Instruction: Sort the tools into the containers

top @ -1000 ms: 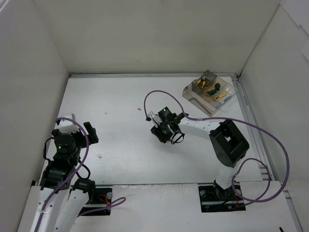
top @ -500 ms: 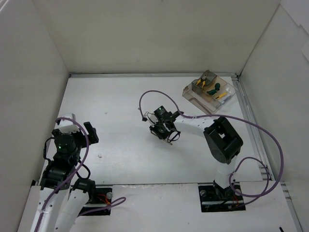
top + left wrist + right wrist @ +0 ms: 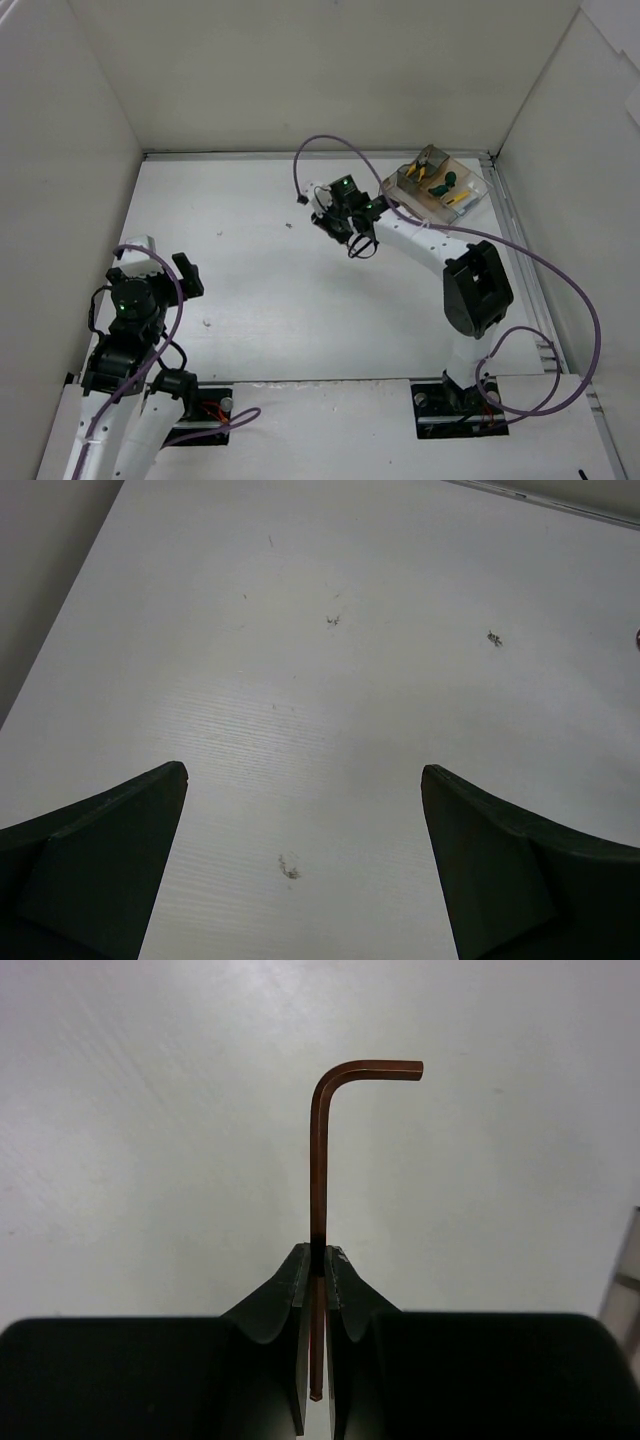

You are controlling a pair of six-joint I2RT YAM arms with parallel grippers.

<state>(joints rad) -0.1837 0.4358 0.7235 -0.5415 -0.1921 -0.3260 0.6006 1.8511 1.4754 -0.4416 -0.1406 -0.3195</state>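
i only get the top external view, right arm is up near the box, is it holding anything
Observer: Yes. The right wrist view shows the right gripper shut on a thin L-shaped hex key, long leg pinched between the jaws, short leg bent right at the far end.
Operator: and the left one, open or shut
Observer: Open. In the left wrist view the left gripper has its jaws wide apart, with only bare table between them.
Operator: is the key over the box yet
Observer: Not yet. The right wrist view shows white table under the key. A sliver at its right edge may be the box, but I cannot tell.
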